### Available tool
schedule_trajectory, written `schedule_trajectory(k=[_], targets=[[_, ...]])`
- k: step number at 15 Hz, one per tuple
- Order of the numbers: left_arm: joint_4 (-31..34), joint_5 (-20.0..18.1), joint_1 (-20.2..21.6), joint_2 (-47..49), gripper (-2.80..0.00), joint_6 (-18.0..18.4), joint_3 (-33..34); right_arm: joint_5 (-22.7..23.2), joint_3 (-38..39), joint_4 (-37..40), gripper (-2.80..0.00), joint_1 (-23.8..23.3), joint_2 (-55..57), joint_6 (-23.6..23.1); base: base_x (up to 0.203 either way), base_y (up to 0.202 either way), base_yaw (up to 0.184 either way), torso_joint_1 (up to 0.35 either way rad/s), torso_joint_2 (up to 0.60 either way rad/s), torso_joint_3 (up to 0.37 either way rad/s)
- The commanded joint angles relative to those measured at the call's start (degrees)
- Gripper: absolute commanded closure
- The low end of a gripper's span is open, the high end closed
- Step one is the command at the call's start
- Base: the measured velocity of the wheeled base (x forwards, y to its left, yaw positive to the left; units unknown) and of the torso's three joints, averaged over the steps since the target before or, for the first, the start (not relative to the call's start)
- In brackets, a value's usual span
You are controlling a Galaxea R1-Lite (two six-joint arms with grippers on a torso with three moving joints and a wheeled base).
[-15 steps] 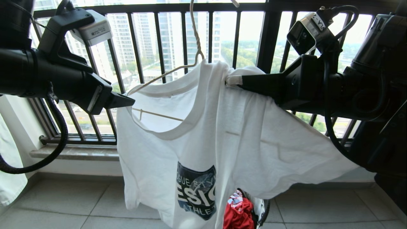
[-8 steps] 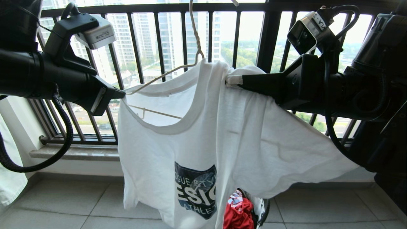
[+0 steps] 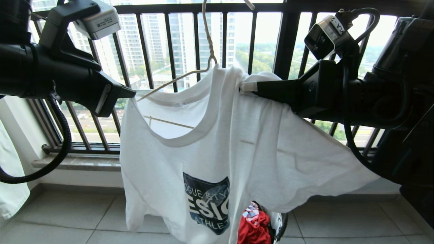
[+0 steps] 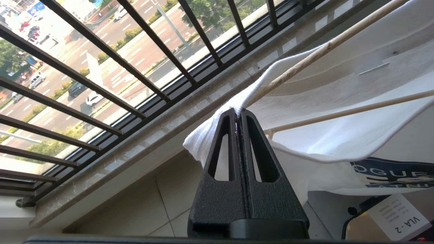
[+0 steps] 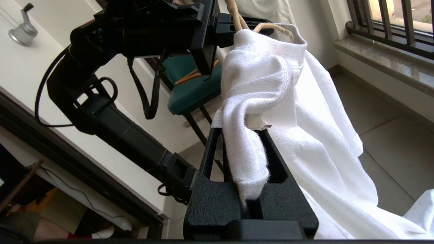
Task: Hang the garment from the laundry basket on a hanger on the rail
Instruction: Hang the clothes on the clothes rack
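a high-rise flat's balcony, used for drying laundry. a black railing (image 3: pixel 169 44) of thin vertical bars stands on a stone sill (image 3: pixel 78 162) above a pale tiled floor (image 3: pixel 67 217). beyond it rise apartment towers (image 3: pixel 132 37), with a road and small cars (image 4: pixel 93 98) far below (seen from the left wrist). a white t-shirt (image 3: pixel 237 142) hangs on a wire hanger (image 3: pixel 206 40).

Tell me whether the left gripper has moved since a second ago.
Yes. The left gripper has shifted up and slightly left against the black railing, and it is now shut on the T-shirt edge by the hanger.
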Motion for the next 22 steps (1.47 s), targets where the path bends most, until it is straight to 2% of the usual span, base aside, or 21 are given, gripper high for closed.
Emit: schedule_trajectory(k=[1, 3, 9, 12, 15, 18, 20, 22], targets=[[0.17, 2.32, -5.54, 1.31, 0.00, -2.38, -3.10, 0.28, 0.00, -0.19, 0.00, 0.16, 0.62, 0.20, 0.000, 0.000, 0.000, 0.000, 0.00, 0.000], [0.22, 6.73, -9.68, 4.74, 0.00, -5.62, -7.82, 0.25, 0.00, -0.27, 0.00, 0.07, 0.71, 0.28, 0.000, 0.000, 0.000, 0.000, 0.00, 0.000], [0.33, 8.54, -16.09, 12.48, 0.00, -9.37, -18.70, 0.25, -0.18, -0.27, 0.00, 0.07, 1.32, 0.28, 0.000, 0.000, 0.000, 0.000, 0.00, 0.000], [0.24, 8.62, -19.34, 13.09, 0.00, -9.67, -20.01, 0.34, -0.18, -0.27, 0.00, 0.16, 1.41, 0.28, 0.000, 0.000, 0.000, 0.000, 0.00, 0.000], [0.66, 9.87, -19.89, 12.31, 0.00, -10.07, -19.25, 0.25, -0.39, -0.27, 0.00, -0.04, 1.32, 0.31, 0.000, 0.000, 0.000, 0.000, 0.00, 0.000], [1.41, 14.84, -19.82, 8.34, 0.00, -11.66, -14.12, -0.17, -0.70, -0.27, 0.00, -0.19, 1.41, 0.29, 0.000, 0.000, 0.000, 0.000, 0.00, 0.000], [4.44, 22.28, -19.81, 5.46, 0.00, -12.80, -10.84, -0.27, -0.71, -0.27, 0.00, -0.19, 1.41, 0.35, 0.000, 0.000, 0.000, 0.000, 0.00, 0.000], [8.42, 27.06, -19.80, 5.00, 0.00, -17.28, -10.84, -0.36, -0.97, -0.19, 0.00, -0.19, 1.41, 0.37, 0.000, 0.000, 0.000, 0.000, 0.00, 0.000]])
